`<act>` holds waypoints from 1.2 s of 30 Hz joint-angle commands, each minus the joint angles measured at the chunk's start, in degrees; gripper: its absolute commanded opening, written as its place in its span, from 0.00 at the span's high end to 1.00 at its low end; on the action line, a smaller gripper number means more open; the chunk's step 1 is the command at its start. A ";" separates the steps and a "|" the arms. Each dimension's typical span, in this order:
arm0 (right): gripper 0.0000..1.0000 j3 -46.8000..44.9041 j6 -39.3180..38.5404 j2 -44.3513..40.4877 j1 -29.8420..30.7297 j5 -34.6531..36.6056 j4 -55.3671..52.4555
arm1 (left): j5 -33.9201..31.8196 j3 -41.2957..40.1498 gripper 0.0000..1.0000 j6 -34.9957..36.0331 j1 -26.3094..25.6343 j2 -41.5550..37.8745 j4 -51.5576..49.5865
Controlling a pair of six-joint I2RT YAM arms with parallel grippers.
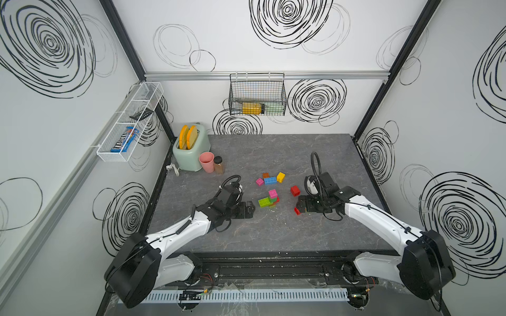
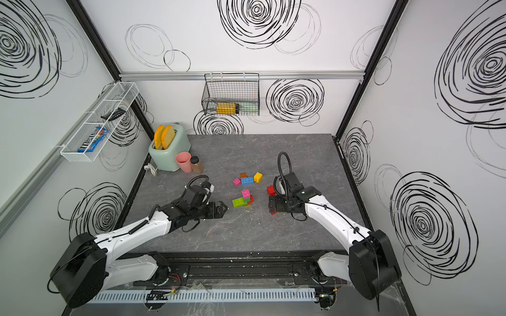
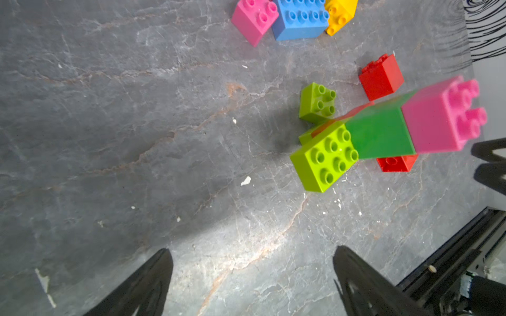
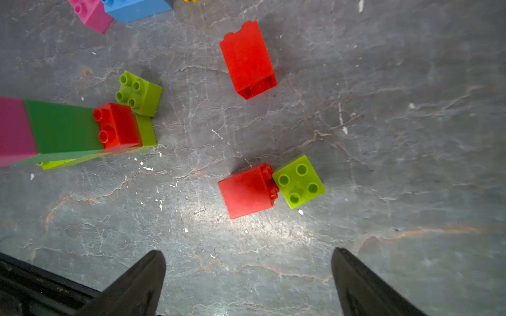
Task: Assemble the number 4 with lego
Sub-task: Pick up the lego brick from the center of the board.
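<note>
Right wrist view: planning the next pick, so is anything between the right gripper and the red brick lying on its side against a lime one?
Nothing visible. Only bare tabletop lies between the open right gripper and the red brick. The lime brick touches its studded end, off to one side, not in the path.

We see bare bench (image 1: 273, 232) near the front edge. Between the left tool (image 1: 253, 209) and right tool (image 1: 298, 204), a brick stack (image 1: 269, 199) blocks the way; loose bricks (image 1: 270, 180) lie beyond.
</note>
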 commanded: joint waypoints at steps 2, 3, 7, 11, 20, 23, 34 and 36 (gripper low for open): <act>0.05 -0.95 -2.29 0.35 -0.40 -8.20 8.18 | -3.16 -1.15 0.04 -4.22 -2.16 -3.74 -0.51; 0.06 -0.32 -0.65 1.40 -0.34 -8.07 6.69 | -2.68 -1.81 0.04 -5.11 -2.44 -4.64 0.00; 0.08 2.83 9.55 6.85 -0.01 -6.63 -1.76 | -2.16 -3.82 0.04 -6.60 -3.84 -8.22 -0.11; 0.11 1.68 16.68 9.92 3.93 -6.30 1.11 | -0.45 -7.16 0.04 -8.27 -4.98 -12.33 1.27; 0.16 0.84 24.55 15.37 5.68 0.56 10.44 | 0.75 -10.52 0.04 -8.96 -6.41 -17.29 2.40; 0.18 2.89 23.75 18.04 5.84 3.41 9.69 | -0.39 -9.94 0.04 -8.24 -6.41 -17.56 1.91; 0.28 6.68 21.63 22.48 6.41 12.17 6.46 | -1.74 -8.89 0.04 -6.66 -6.17 -15.87 1.70; 0.32 6.75 20.79 22.97 6.79 12.96 5.78 | -1.67 -8.65 0.04 -6.27 -6.14 -15.29 1.95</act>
